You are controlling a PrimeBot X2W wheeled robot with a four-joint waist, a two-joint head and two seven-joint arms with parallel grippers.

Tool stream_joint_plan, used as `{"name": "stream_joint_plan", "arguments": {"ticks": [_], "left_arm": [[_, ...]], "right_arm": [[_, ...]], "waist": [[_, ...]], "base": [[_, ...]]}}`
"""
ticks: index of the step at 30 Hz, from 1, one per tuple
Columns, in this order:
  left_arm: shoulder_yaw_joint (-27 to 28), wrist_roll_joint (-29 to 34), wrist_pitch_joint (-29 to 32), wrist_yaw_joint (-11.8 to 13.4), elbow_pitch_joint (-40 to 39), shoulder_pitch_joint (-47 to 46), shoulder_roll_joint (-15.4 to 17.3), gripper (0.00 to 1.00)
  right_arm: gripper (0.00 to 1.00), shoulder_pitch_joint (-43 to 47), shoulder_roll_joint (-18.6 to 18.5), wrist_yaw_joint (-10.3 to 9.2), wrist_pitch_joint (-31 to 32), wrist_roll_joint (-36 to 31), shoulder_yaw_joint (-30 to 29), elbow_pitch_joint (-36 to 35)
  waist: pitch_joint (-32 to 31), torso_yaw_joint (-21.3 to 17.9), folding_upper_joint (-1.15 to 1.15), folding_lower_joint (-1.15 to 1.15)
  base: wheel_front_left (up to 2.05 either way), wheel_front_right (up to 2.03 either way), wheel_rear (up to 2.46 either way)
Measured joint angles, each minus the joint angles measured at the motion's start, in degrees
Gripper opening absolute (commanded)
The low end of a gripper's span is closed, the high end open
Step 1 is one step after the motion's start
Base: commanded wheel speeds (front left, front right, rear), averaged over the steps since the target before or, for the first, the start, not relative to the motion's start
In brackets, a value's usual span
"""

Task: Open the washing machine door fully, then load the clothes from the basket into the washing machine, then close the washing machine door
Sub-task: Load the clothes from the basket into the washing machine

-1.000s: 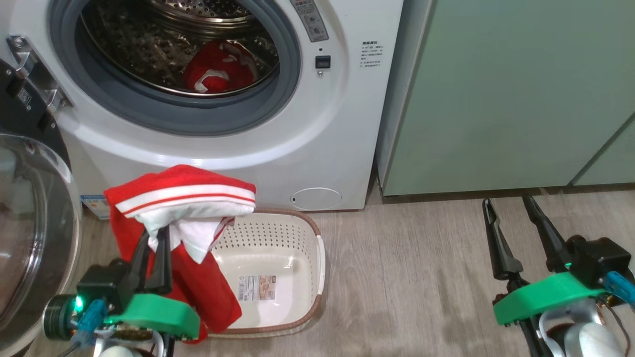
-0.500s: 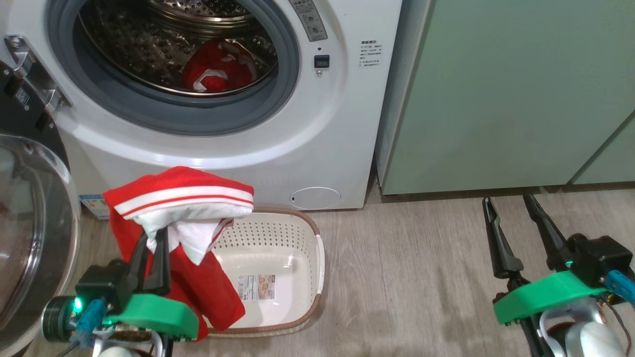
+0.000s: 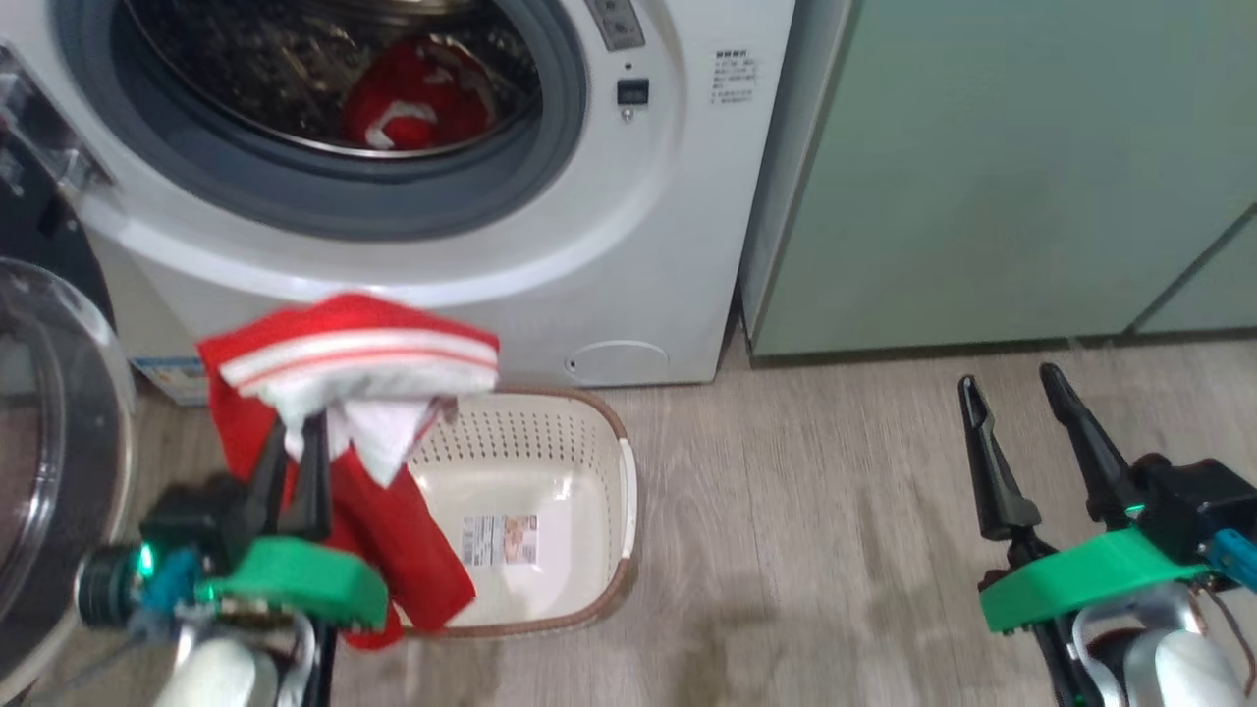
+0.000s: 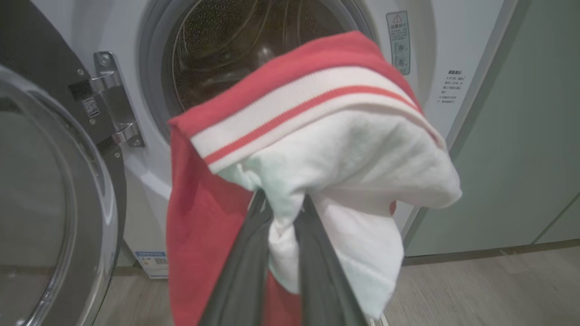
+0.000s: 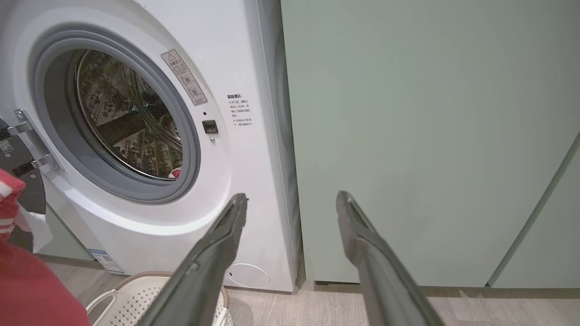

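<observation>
My left gripper is shut on the clothes, a red garment with white panels and stripes that hangs above the left end of the basket. In the left wrist view the fingers pinch a white fold of the clothes in front of the drum opening. The washing machine stands behind with its door swung open to the left. Another red and white piece lies in the drum. My right gripper is open over the floor at the right, holding nothing.
Pale green cabinets stand right of the machine. The basket's bottom shows a label. In the right wrist view the right gripper points at the seam between the washing machine and the cabinet, with the basket low left.
The whole head picture has shifted, so the camera moved. The left gripper still holds the garment, at about the same height over the basket. The right gripper stays open.
</observation>
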Motion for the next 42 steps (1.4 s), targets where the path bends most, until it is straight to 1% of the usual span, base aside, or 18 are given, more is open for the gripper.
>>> {"name": "stream_joint_plan", "arguments": {"ticks": [4, 5, 12, 15, 19, 20, 21, 22, 28, 29, 30, 34, 38, 42], "left_arm": [[0.20, -1.30, 0.81, -1.97, 3.39, -7.48, -0.01, 0.00], [0.38, -2.53, 1.68, -3.34, 6.25, -12.26, -0.04, 0.00], [1.93, -6.25, 7.68, -8.15, 19.18, -29.25, 0.51, 0.00], [2.49, -7.86, 12.03, -10.36, 25.21, -36.13, 1.94, 0.00], [2.63, -8.35, 17.67, -12.00, 31.25, -43.72, 4.24, 0.00], [2.63, -8.35, 17.67, -12.00, 31.25, -43.72, 4.24, 0.00], [2.61, -8.45, 20.42, -12.51, 33.67, -47.35, 5.42, 0.00], [2.72, -8.70, 21.82, -12.95, 34.54, -49.07, 5.99, 0.00], [2.93, -8.88, 30.49, -13.91, 38.63, -59.37, 10.09, 0.00], [2.88, -8.84, 31.78, -13.90, 38.94, -60.85, 10.82, 0.00], [2.88, -8.84, 31.78, -13.90, 38.94, -60.85, 10.82, 0.00], [2.81, -8.66, 38.45, -13.82, 39.79, -66.11, 14.25, 0.00], [2.90, -7.66, 43.77, -12.60, 39.41, -70.60, 17.93, 0.00], [2.94, -5.89, 45.55, -10.89, 37.16, -74.38, 20.94, 0.00]], "right_arm": [[1.00, -1.07, 0.01, 0.00, -0.03, 0.00, 0.29, -1.07], [1.00, -2.57, 0.01, 0.00, -0.23, 0.01, 0.76, -1.43], [1.00, -7.55, 0.01, 0.00, -2.78, 1.19, 3.01, -1.04], [1.00, -9.28, 0.01, 0.00, -4.47, 2.04, 3.86, 0.18], [1.00, -11.09, 0.00, 0.00, -6.68, 3.45, 4.88, 1.89], [1.00, -11.09, 0.00, 0.00, -6.68, 3.45, 4.88, 1.89], [1.00, -12.07, 0.01, 0.00, -7.49, 4.28, 5.50, 2.92], [1.00, -12.54, 0.00, 0.00, -7.93, 4.69, 5.90, 3.28], [1.00, -15.44, 0.00, 0.00, -9.62, 7.31, 7.68, 5.60], [1.00, -15.84, 0.00, 0.00, -9.92, 7.82, 8.11, 5.97], [1.00, -15.84, 0.00, 0.00, -9.92, 7.82, 8.11, 5.97], [1.00, -17.62, 0.00, 0.00, -10.13, 9.73, 9.58, 6.99], [1.00, -19.00, 0.01, 0.00, -10.22, 11.89, 10.35, 6.56], [1.00, -19.23, 0.02, 0.00, -10.22, 13.38, 11.18, 6.06]], "waist": [[3.24, -0.42, 0.00, 0.00], [5.29, -0.80, 0.00, 0.01], [13.20, -3.42, 0.00, 0.02], [16.40, -5.17, 0.00, 0.02], [20.24, -7.62, 0.00, 0.02], [20.24, -7.62, 0.00, 0.02], [22.04, -8.85, 0.00, 0.02], [22.88, -9.42, 0.00, 0.02], [27.65, -12.58, -0.01, 0.01], [28.39, -13.07, 0.00, 0.01], [28.39, -13.07, 0.00, 0.01], [31.19, -15.25, -0.01, 0.01], [33.76, -17.58, -0.01, 0.01], [36.22, -19.71, -0.01, 0.01]], "base": [[0.00, 0.00, 0.00], [0.00, 0.00, 0.00], [0.00, 0.00, 0.00], [0.00, 0.00, 0.00], [0.00, 0.00, 0.00], [0.00, 0.00, 0.00], [0.00, 0.00, 0.00], [0.00, 0.00, 0.00], [0.00, 0.00, 0.00], [0.00, 0.00, 0.00], [0.00, 0.00, 0.00], [0.00, 0.00, 0.00], [0.00, 0.00, 0.00], [0.00, 0.00, 0.00]]}}
